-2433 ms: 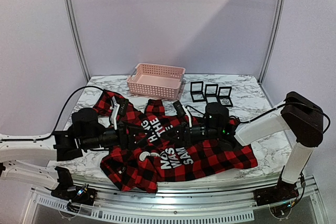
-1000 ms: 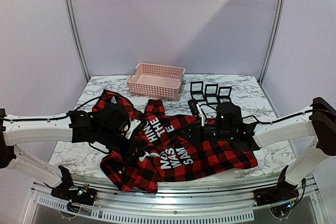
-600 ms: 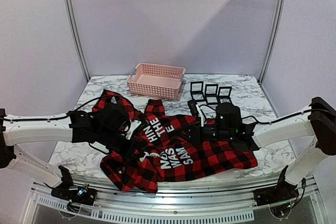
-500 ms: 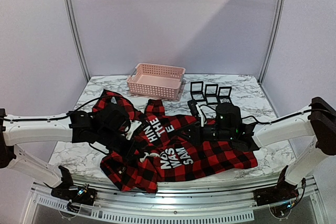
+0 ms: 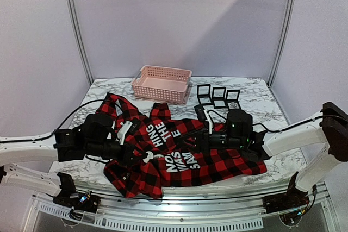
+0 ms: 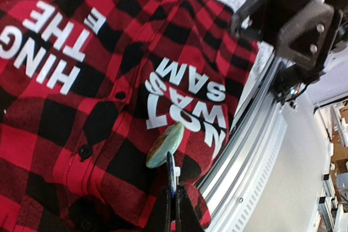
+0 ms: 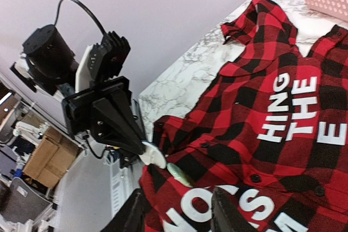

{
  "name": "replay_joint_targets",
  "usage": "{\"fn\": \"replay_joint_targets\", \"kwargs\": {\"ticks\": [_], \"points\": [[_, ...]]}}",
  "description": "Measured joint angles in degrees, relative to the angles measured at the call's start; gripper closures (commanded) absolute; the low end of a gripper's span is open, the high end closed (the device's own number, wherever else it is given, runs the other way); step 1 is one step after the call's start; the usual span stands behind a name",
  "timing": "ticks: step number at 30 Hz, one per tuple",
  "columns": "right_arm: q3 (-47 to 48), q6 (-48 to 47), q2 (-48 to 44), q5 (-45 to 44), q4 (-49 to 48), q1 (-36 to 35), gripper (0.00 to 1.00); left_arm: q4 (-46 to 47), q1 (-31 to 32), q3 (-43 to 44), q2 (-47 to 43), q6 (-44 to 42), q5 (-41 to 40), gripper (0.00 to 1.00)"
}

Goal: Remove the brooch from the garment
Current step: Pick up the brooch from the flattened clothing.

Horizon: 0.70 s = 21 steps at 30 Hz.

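**Item 1, garment** (image 5: 217, 164): a red-and-black plaid shirt with white block lettering. You will find it spread in a rumpled heap across the centre and lower centre of the overhead view. It lies on the marble table (image 5: 261, 88), and both arms reach in over it from the sides.

**Item 2, brooch** (image 6: 165, 145): a pale green oval disc. You see it low in the middle of the left wrist view, over the lettering "NOT WAS SAM" and beside the button placket. In the right wrist view it shows at lower centre (image 7: 177, 175), just off the tip of the opposite arm. You cannot tell whether its pin is clear of the cloth.

**Item 3, left gripper** (image 6: 171, 210): its fingers are pressed together and pinch the brooch by its lower edge. Overhead, it sits left of centre (image 5: 142, 155), above the shirt's front.

**Item 4, right gripper** (image 7: 179, 218): its fingers stand apart at the bottom of its own view, with plaid fabric and white lettering showing between them. Overhead, it sits right of centre (image 5: 200, 139), pointing toward the left gripper.

**Item 5, basket** (image 5: 160, 92): pink and perforated. It stands at upper centre, behind the shirt.

**Item 6, boxes** (image 5: 219, 97): three small black ones in a row, just right of the basket.
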<state>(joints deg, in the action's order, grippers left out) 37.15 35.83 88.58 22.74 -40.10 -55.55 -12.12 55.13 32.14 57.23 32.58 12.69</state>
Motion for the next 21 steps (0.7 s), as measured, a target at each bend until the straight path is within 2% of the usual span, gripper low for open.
{"fn": "replay_joint_targets", "kwargs": {"ticks": [6,13,21], "points": [[0.0,2.3,2.3,3.0,-7.5,-1.9,0.43,9.4,0.0,-4.1,-3.1,1.1,-1.2,1.00],[1.0,2.9,6.8,4.7,-10.5,-2.9,0.41,18.5,0.0,-7.6,-4.5,2.3,-0.2,1.00],[3.6,2.3,10.6,6.7,-11.4,-2.9,0.39,24.2,0.0,-9.3,-4.9,3.7,2.9,1.00]]}}
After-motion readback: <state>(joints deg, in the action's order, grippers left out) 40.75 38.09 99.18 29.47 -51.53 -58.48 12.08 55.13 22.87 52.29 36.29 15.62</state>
